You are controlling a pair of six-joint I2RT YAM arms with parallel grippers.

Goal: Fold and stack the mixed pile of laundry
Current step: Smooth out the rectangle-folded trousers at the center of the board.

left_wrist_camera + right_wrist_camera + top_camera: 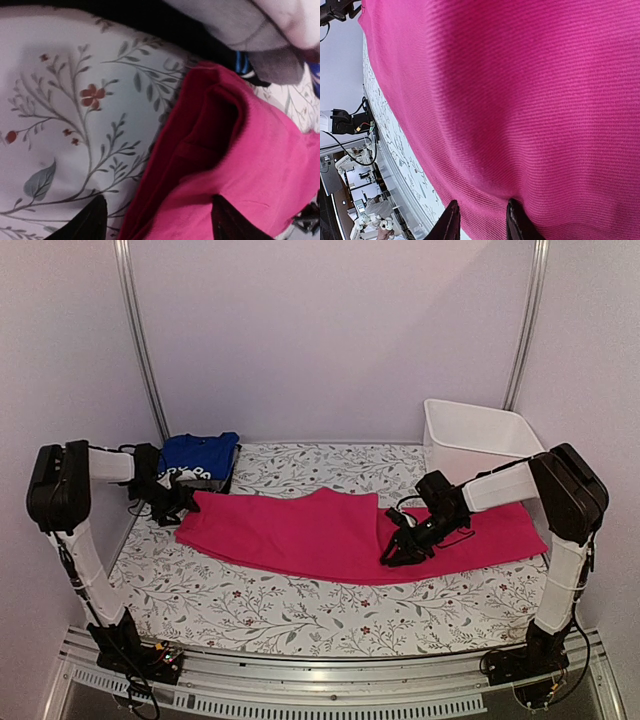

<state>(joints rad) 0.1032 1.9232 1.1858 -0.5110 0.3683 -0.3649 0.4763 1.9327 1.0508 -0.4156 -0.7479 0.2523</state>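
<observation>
The magenta-pink garment (330, 530) lies spread across the middle of the table. My left gripper (181, 503) is at its left end. In the left wrist view, the left gripper (159, 222) is wide open and straddles the garment's folded edge (210, 135). My right gripper (400, 545) is down on the garment's right half. In the right wrist view, the right gripper (482, 222) is part open, with its fingertips at the pink cloth (520, 100). The royal-blue garment (200, 454) lies folded at the back left. Grey cloth (240, 27) shows by it in the left wrist view.
A white plastic bin (478, 438) stands at the back right, just behind my right arm. The floral table covering (300, 605) is bare in front of the garment. Frame posts rise at the back left (140, 340) and back right (525, 330).
</observation>
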